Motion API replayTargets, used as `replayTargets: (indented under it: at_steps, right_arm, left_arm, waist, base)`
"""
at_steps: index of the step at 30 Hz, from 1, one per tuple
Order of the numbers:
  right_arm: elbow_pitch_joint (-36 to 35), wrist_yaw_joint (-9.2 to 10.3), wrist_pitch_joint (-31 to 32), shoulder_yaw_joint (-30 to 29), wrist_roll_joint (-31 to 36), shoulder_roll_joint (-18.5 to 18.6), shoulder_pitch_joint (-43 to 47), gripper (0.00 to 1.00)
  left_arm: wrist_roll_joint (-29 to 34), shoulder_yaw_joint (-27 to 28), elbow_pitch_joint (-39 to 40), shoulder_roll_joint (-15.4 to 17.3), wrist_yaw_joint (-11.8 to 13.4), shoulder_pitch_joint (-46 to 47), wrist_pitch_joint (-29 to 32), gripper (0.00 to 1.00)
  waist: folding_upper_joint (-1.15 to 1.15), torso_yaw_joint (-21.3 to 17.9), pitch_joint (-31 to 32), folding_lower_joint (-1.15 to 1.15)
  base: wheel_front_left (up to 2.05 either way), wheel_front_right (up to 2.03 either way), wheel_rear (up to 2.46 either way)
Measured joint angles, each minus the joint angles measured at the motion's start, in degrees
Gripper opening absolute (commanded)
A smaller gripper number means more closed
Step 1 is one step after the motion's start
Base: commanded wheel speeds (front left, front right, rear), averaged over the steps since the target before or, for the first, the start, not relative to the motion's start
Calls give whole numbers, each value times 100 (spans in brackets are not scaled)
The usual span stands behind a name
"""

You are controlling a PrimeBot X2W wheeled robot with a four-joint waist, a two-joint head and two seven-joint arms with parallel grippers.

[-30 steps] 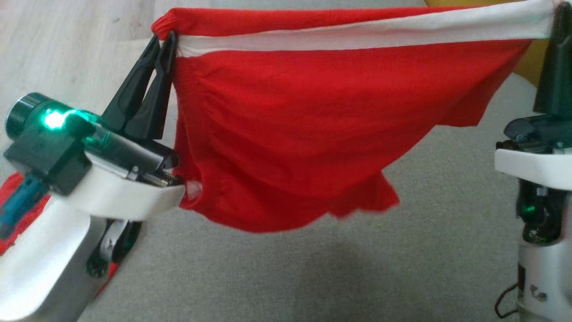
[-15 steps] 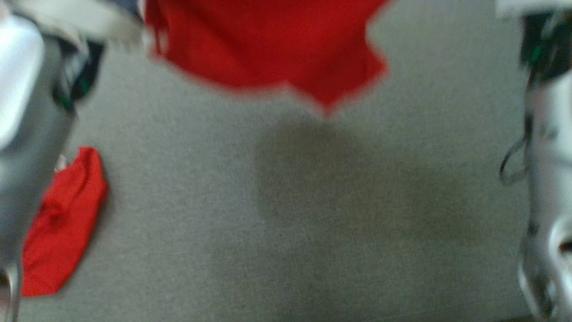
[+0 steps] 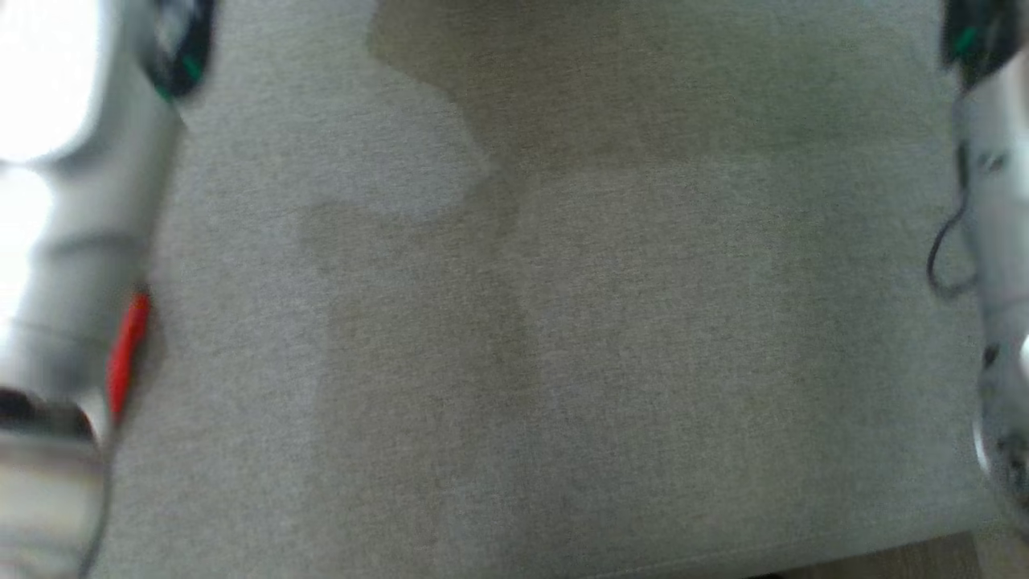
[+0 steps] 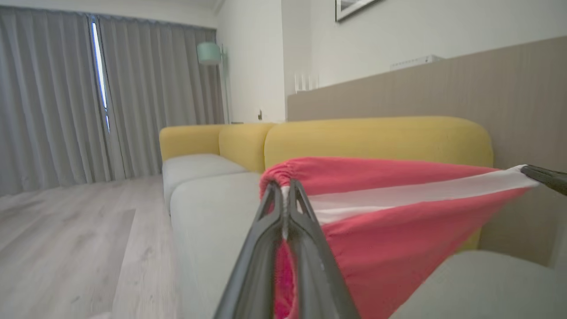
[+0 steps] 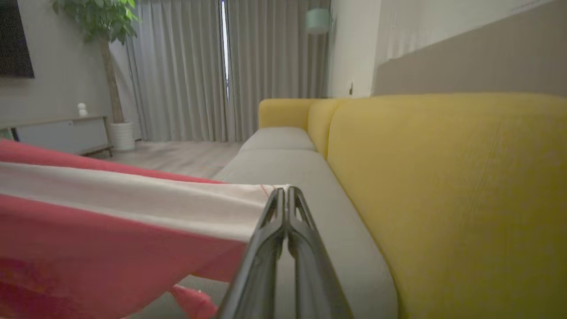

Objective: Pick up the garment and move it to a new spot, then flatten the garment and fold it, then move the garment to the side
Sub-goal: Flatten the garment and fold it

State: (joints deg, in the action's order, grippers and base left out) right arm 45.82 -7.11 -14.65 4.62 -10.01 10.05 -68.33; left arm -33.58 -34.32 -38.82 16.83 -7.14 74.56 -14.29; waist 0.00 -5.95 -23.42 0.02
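Aloft, the red garment [image 4: 398,230] hangs stretched above the grey sofa seat [image 4: 208,212] — left gripper [image 4: 287,188] pinched tight on its gathered corner, right gripper [image 5: 287,191] clamped on the white band [image 5: 133,204]. Both wrist views cut off its lower edge. The head view is blurred: a red sliver [image 3: 129,354] beside the left forearm [image 3: 80,241] — unidentifiable.

Yellow sofa [image 5: 443,199], grey curtains [image 4: 44,102], potted plant [image 5: 95,17]

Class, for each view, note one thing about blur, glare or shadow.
Head view: motion blur throughout, glare on the pale left forearm, a shadow across the cushion. Left wrist view: left gripper and garment sharper, curtains soft. Right wrist view: dimmer, right gripper soft.
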Motion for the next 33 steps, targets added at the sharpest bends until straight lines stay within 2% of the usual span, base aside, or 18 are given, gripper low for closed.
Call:
replayTargets:
  at_steps: [4,8,13,18,27,33]
  right_arm:
    - [605,0,151,621,-303,174,538,0]
    - [817,0,583,1404,-844,474,1071,0]
    - [538,0,1149,2299,-1747,920,1653,0]
    - [-71,0,1722,3078,-2604,1437,2302,0]
    - [-762,0,2237,3557,-3438,2037,3138,0]
    - [-1222,0,2533,3626,-3832,2340,3774,0]
  left_arm:
    - [-36,-324,-82,-76,-8,-789,-18,0]
    - [-243,-736,156,-57,-45,-1728,-18,0]
    - [-382,-1284,560,211,-45,-2653,-18,0]
    - [-425,-1710,961,465,-45,-3385,-16,0]
    - [-408,-1758,1462,519,30,-4253,-16,0]
    - [-410,-1778,1946,570,269,-4987,-16,0]
  waist:
    - [0,82,88,-3]
    - [0,145,274,-2]
    - [0,202,564,-3]
    - [1,228,904,-4]
    - [1,215,1476,-3]
    - [1,180,1929,-3]
  base:
    - [0,0,0]
    - [0,0,0]
    - [0,0,0]
    - [0,0,0]
    - [0,0,0]
    - [0,0,0]
